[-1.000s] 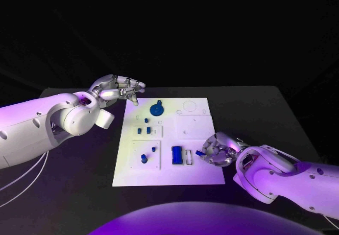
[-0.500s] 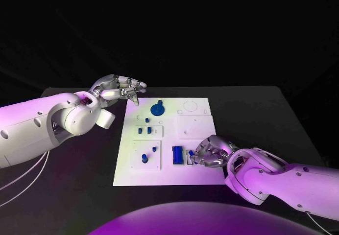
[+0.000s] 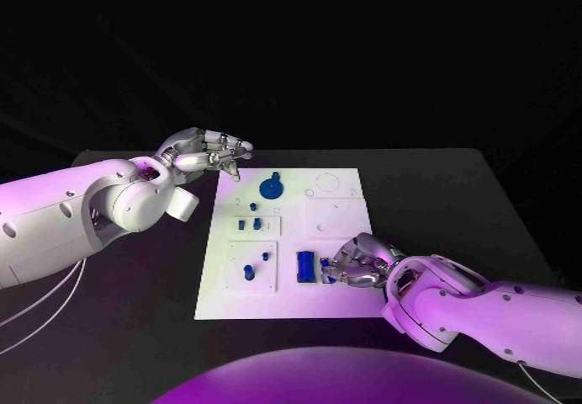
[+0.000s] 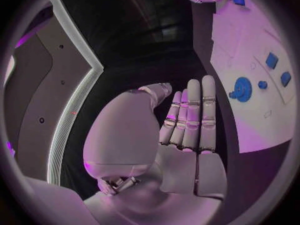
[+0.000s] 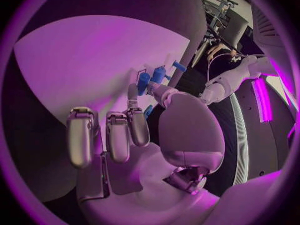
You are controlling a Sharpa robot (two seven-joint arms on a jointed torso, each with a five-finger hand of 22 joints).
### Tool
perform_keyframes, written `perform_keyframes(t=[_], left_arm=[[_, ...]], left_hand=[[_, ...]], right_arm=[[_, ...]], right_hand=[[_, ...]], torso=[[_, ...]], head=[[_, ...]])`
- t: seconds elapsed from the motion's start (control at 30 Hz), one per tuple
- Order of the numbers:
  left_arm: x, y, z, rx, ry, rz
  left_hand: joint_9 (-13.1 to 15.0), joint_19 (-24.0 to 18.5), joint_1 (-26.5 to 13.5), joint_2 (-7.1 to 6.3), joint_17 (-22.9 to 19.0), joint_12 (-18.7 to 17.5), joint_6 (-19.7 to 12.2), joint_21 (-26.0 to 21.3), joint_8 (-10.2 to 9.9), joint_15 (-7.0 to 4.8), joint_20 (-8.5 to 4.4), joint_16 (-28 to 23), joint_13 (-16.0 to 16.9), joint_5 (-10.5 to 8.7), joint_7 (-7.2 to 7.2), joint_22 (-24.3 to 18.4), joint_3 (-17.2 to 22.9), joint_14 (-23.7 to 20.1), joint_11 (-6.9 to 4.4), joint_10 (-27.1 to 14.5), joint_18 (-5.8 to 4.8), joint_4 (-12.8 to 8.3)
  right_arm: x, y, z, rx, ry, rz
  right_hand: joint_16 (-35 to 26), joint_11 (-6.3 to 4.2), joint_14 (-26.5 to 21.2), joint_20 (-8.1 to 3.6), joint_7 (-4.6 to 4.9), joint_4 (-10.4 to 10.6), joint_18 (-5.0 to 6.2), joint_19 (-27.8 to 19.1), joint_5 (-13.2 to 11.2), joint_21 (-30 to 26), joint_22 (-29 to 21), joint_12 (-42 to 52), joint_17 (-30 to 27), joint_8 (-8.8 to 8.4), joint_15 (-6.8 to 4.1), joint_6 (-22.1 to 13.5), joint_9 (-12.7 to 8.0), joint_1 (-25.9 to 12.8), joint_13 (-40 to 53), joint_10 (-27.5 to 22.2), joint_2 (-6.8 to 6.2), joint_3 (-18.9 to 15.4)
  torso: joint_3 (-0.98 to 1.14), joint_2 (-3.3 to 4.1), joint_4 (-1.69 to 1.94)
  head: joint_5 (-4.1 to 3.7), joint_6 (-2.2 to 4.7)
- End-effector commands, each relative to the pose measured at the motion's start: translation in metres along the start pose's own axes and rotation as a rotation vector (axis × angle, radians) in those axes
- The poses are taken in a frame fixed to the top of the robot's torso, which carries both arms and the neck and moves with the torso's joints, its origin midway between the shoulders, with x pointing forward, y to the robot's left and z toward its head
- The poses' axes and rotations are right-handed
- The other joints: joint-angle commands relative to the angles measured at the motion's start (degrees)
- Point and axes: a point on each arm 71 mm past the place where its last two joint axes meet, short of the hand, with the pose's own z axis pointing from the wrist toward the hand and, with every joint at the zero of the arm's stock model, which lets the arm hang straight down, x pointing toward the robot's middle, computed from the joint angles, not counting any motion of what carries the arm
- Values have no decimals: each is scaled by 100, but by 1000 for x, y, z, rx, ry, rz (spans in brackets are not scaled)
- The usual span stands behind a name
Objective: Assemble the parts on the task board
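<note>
Here the task board (image 3: 291, 244) lies in the middle of the black table (image 3: 449, 194), its blue parts spread over its left and middle sections. The right hand (image 3: 354, 262), low and right of centre in the head view, pinches a small blue part (image 3: 325, 265) at the board's lower right area, just beside a larger blue block (image 3: 304, 266). The left hand (image 3: 200, 153) hovers at the board's upper left corner, fingers loosely curled and holding nothing, near a round blue part (image 3: 271, 185).

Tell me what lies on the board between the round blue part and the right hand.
In the head view, between the round blue part and the right hand lies bare white task board with empty outlined recesses.
</note>
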Motion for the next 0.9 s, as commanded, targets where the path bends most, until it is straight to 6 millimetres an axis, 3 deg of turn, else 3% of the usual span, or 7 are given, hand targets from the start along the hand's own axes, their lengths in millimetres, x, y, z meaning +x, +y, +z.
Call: perform_keyframes(t=[0.03,0.53,0.9], left_arm=[[3,-1,1,4,22,-6],[3,-1,0,1,25,-6],[3,-1,0,0,24,-6]], left_hand=[[1,48,33,38,7,30,-38,-24,25,19,10,14,-9,37,17,-5,44,-23,3,-54,87,-6],[1,48,33,38,7,30,-38,-24,25,19,10,14,-9,37,17,-5,44,-23,3,-54,87,-6],[1,51,31,35,6,34,-41,-24,26,21,9,12,-14,37,19,-7,49,-25,6,-58,85,-7]], right_arm=[[1,-1,2,1,9,-2],[1,-1,6,-1,6,-6],[3,2,4,-21,22,-11]], right_hand=[[29,0,516,-37,31,1,-59,398,-38,5,1303,12,1114,-21,2,16,-5,-53,844,251,-10,-46],[22,6,512,-33,38,117,-51,386,-36,-34,1293,-17,1099,-46,7,19,-11,-167,829,243,-18,-202],[25,8,513,-30,39,293,-53,387,-46,-22,1295,-14,1105,-67,11,40,-7,-289,836,246,-74,-520]], torso=[[1,-4,3],[-2,2,8],[-2,-4,1]], head=[[-4,1],[-9,1],[-3,1]])
